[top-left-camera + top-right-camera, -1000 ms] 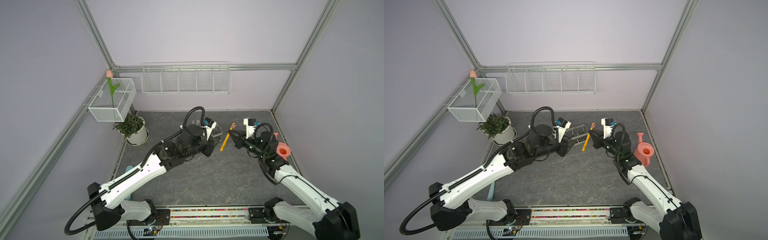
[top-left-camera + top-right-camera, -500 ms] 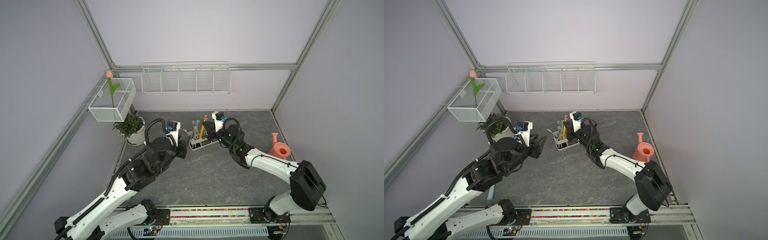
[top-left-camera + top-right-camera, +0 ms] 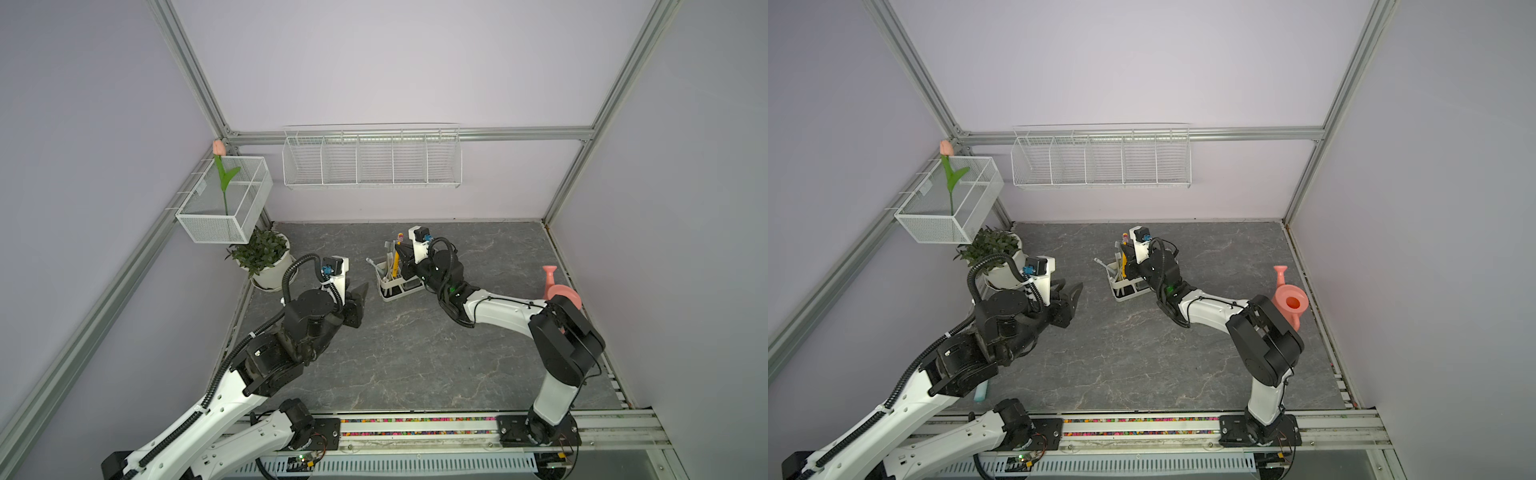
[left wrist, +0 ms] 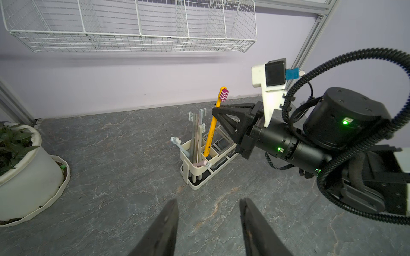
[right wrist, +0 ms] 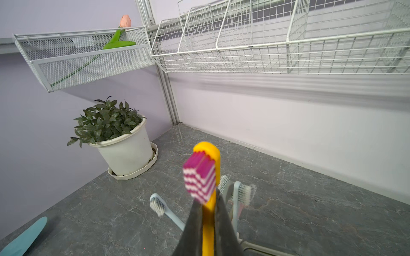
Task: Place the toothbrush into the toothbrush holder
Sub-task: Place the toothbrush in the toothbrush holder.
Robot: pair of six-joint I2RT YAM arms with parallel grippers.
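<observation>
The yellow toothbrush (image 4: pixel 212 126) with magenta-and-white bristles stands nearly upright, its lower end inside the cream bin of the toothbrush holder (image 4: pixel 200 171). My right gripper (image 4: pixel 216 110) is shut on its upper handle, just below the head; the right wrist view shows the handle pinched between the fingers (image 5: pixel 207 199). In both top views the toothbrush (image 3: pixel 397 257) (image 3: pixel 1123 259) rises from the holder (image 3: pixel 388 293) (image 3: pixel 1121 291) at mid-table. My left gripper (image 3: pixel 359 291) (image 4: pixel 208 201) hangs open and empty a short way left of the holder.
Several pale toothbrushes (image 4: pixel 195 133) share the cream bin. A potted plant (image 3: pixel 262 253) stands back left under a mesh box (image 3: pixel 224 203) holding a tulip. A long wire basket (image 3: pixel 370 158) hangs on the back wall. A pink watering can (image 3: pixel 559 291) sits far right.
My right arm swung left with the toothbrush and lowered its end into the holder. My left gripper drew back from the holder, which now rests on the table, and opened wider.
</observation>
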